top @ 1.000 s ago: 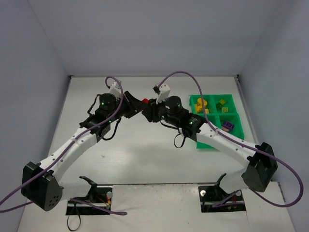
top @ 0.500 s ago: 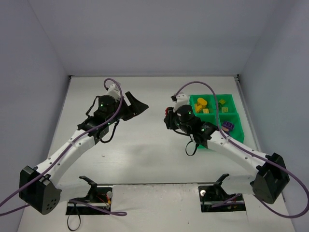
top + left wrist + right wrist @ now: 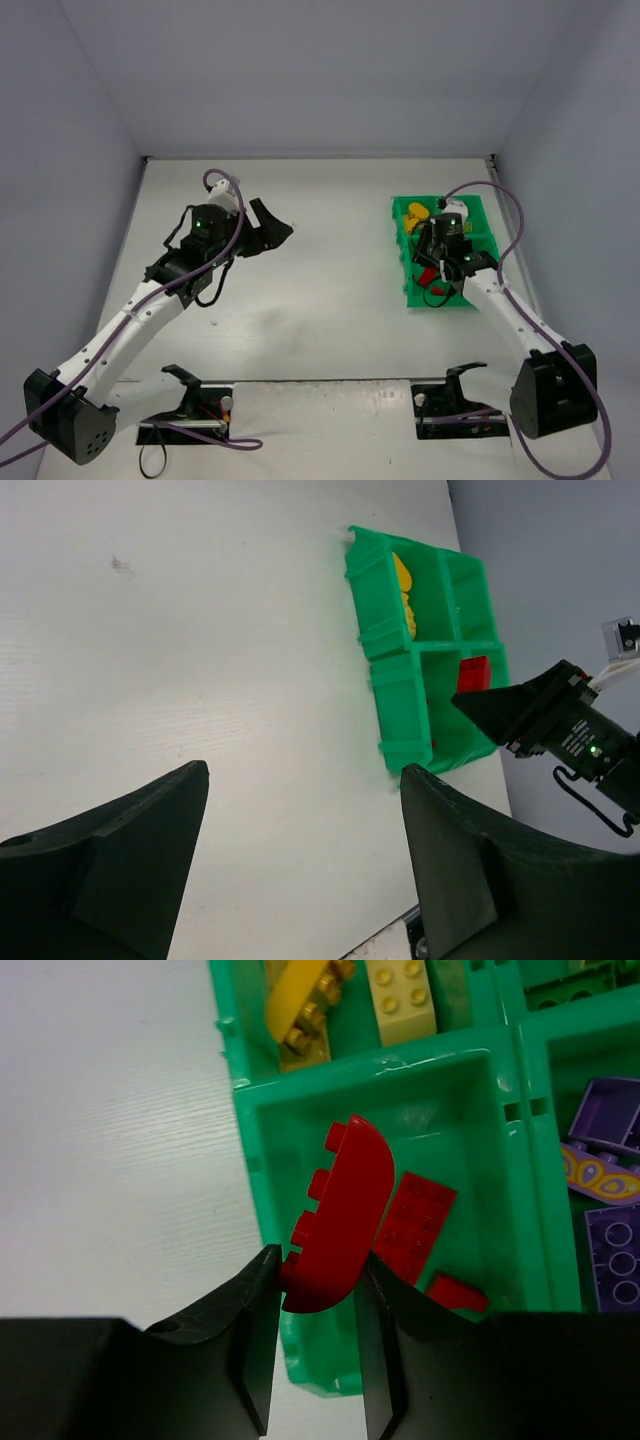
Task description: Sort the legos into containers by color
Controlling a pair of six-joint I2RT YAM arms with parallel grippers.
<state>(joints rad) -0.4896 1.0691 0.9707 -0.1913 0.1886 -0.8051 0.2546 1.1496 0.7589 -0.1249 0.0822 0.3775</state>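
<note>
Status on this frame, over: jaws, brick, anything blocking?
Right jaws shut on red brick, over the tray compartment holding other red pieces. Left jaws open, empty, above table. Nothing blocking the drop.

1 bright green plastic tray [image 3: 243, 1150]: glossy, smooth walls; 1 red curved plastic brick [image 3: 345, 1210]: smooth w/ slight sheen; right gripper [image 3: 318, 1260] fingers [image 3: 245, 1350]: black, matt; white tabletop [image 3: 110, 1140]: matt, fine-ribbed texture.
</note>
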